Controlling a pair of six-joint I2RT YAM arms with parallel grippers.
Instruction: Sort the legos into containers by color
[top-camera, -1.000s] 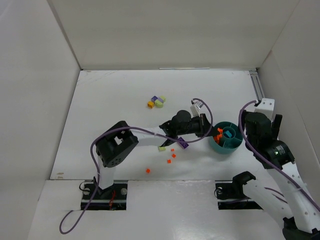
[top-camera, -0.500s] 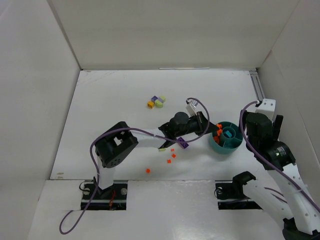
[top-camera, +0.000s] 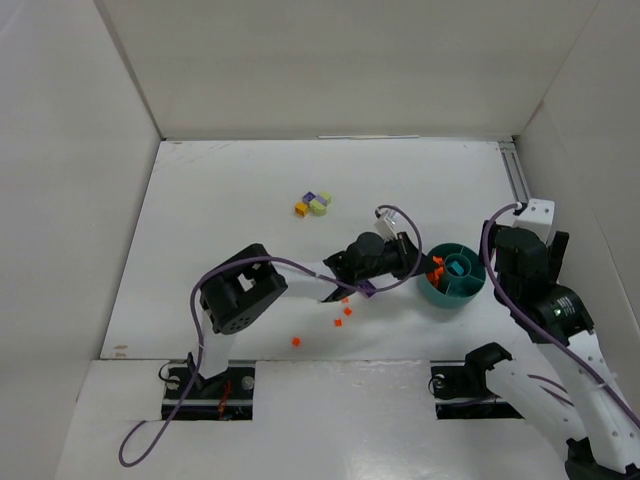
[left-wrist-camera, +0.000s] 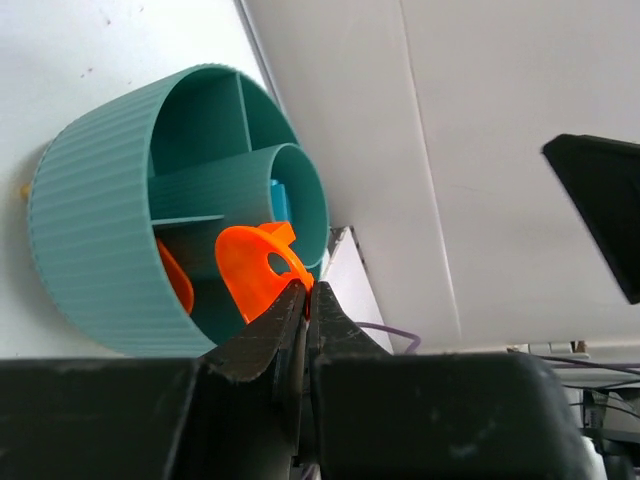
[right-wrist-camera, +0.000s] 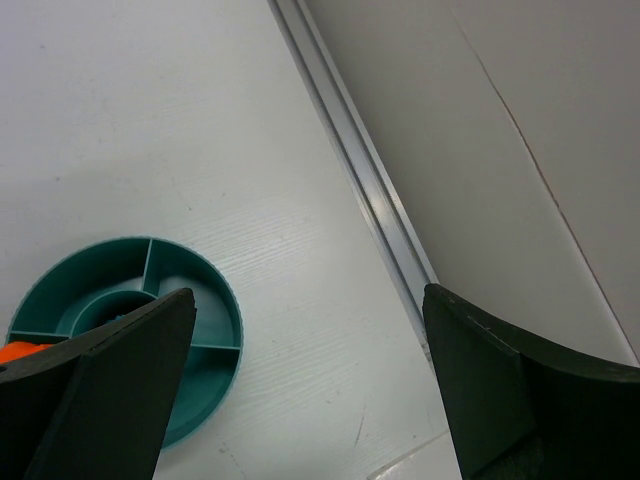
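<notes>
The teal bowl (top-camera: 455, 292) stands at the right of the table. My left gripper (top-camera: 426, 267) reaches over its left rim and is shut on an orange-red lego (left-wrist-camera: 252, 277), held above a compartment of the bowl (left-wrist-camera: 90, 250). Another orange piece (left-wrist-camera: 176, 287) lies in that compartment, and a teal piece (left-wrist-camera: 280, 200) sits in the central cup. My right gripper (right-wrist-camera: 300, 400) is open and empty, high above the table to the right of the bowl (right-wrist-camera: 215, 300). It hangs from the right arm's wrist (top-camera: 516, 246).
A cluster of purple, yellow and pale green legos (top-camera: 315, 203) lies at mid-table. A purple brick (top-camera: 366, 289) and a few small orange pieces (top-camera: 342, 317) lie under and in front of my left arm. A metal rail (right-wrist-camera: 360, 190) runs along the right wall.
My left arm has shifted a little toward the near edge and now covers the pale green piece. It still holds the orange lego at the bowl's rim. The right arm has barely moved.
</notes>
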